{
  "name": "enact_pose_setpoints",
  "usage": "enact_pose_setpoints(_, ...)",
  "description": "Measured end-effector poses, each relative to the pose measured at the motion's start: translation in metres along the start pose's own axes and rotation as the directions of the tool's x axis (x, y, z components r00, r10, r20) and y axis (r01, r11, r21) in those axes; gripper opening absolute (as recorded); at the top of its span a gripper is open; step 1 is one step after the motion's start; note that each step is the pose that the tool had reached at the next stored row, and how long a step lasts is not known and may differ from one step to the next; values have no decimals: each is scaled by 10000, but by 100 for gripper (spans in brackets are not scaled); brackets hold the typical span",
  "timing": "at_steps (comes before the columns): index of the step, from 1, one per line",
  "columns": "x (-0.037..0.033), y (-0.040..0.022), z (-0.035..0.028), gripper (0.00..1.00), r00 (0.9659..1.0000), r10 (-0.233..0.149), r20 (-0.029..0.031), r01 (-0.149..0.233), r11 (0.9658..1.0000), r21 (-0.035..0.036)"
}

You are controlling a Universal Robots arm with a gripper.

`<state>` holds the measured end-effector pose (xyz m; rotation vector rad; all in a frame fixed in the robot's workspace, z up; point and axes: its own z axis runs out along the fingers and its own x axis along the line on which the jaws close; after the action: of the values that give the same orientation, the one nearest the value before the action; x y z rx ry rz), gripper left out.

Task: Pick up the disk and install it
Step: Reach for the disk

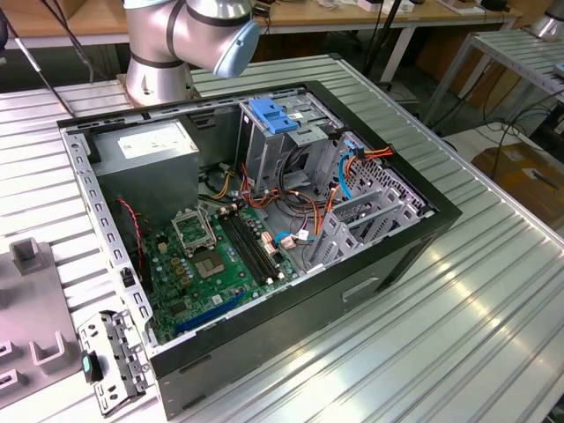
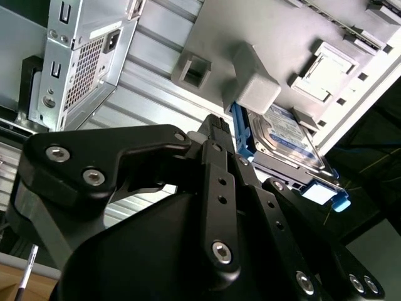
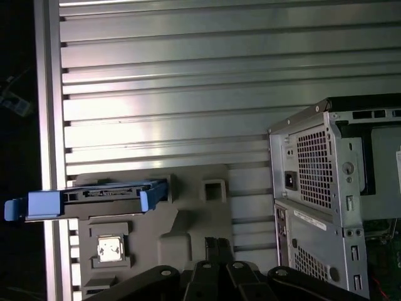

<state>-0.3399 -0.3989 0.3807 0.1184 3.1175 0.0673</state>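
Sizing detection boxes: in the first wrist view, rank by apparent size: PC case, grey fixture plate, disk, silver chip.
1. PC case and grey fixture plate: look about alike, both cut off, so unranked.
2. disk.
3. silver chip, smallest.

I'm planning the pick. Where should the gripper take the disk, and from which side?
Probably across its two flat faces, at the middle of the free long edge, coming straight down from above. The disk stands on edge in the grey holder, so that edge points up, clear of the holder. The blue end tabs look too slim to clamp.
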Motion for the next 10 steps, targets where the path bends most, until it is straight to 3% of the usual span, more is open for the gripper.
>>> enact_pose_setpoints(10, 128, -10, 4, 11, 10000, 0, 0, 0, 10000, -1)
